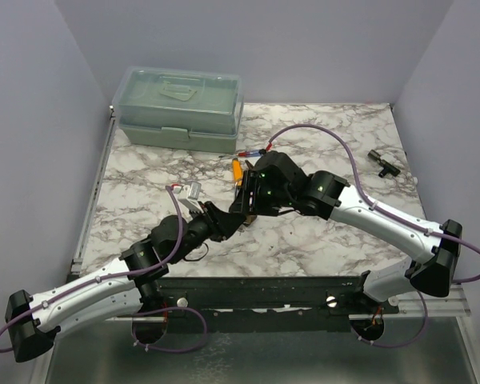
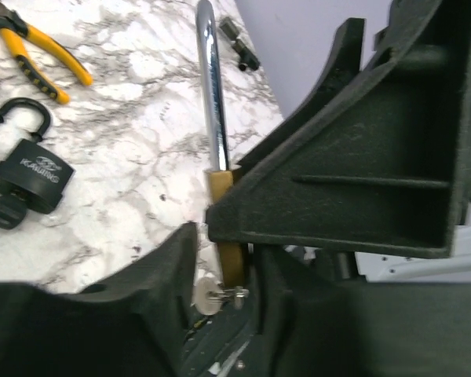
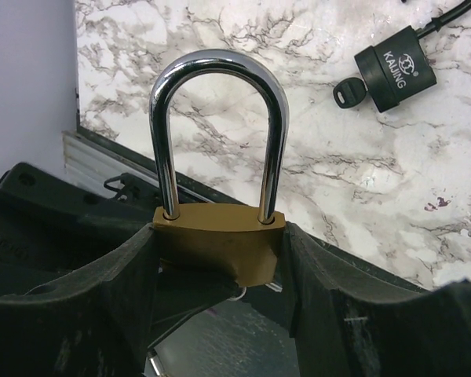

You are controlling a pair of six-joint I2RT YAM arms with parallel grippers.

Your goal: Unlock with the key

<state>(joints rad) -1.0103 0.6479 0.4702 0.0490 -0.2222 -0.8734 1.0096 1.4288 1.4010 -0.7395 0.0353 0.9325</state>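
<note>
My right gripper [image 3: 217, 259] is shut on a brass padlock [image 3: 217, 236] and holds it above the table, its long chrome shackle [image 3: 217, 118] closed and pointing away from the wrist. In the top view both grippers meet at mid-table, the right gripper [image 1: 252, 196] just above the left gripper [image 1: 228, 216]. In the left wrist view the padlock's body [image 2: 220, 188] stands edge-on. A small silver key [image 2: 208, 296] sits between my left jaws just under the padlock's bottom, its head against the left finger [image 2: 141, 298]. I cannot tell whether it is in the keyhole.
A black padlock [image 1: 382, 162] with a key in it lies at the left in the left wrist view; it also shows in the right wrist view [image 3: 392, 75]. Yellow pliers [image 1: 238, 170] lie behind the grippers. A green toolbox [image 1: 180, 108] stands at the back left.
</note>
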